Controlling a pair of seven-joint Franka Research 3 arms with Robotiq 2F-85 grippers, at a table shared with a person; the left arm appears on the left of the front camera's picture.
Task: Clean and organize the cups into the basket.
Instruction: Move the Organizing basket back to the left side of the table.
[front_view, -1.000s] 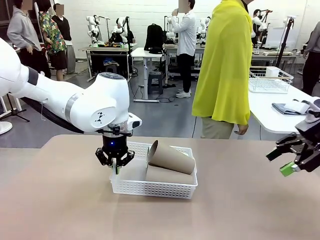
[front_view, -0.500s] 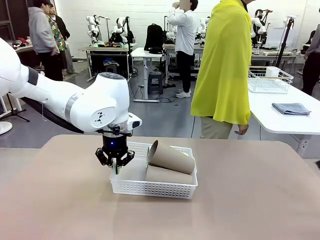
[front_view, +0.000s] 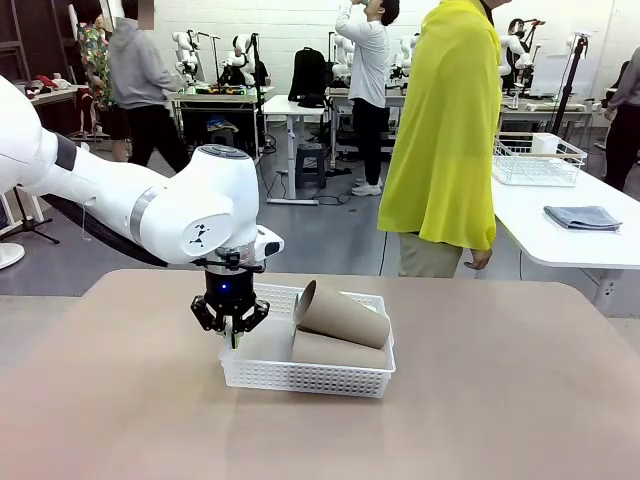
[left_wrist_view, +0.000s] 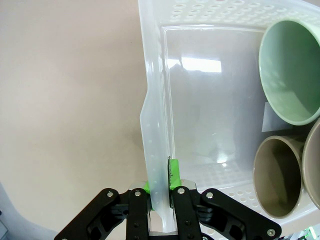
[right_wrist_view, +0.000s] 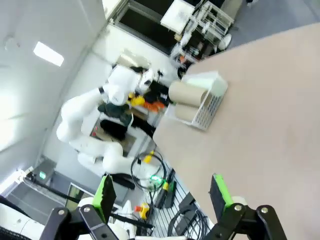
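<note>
My left gripper (front_view: 232, 335) is pinched shut on the left end wall of the small white lattice plastic basket (front_view: 300, 378), which sits on the tan table (front_view: 480, 400). Inside lie tan-brown tapered tumblers (front_view: 340, 315), stacked on their sides, and a pale mint green tumbler (left_wrist_view: 292, 70). My right gripper (right_wrist_view: 162, 192) hangs spread wide and empty, well apart from the basket.

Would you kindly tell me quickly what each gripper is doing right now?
Left gripper: jaws shut on the wall of the basket.
Right gripper: jaws open, holding nothing, above the table.
</note>
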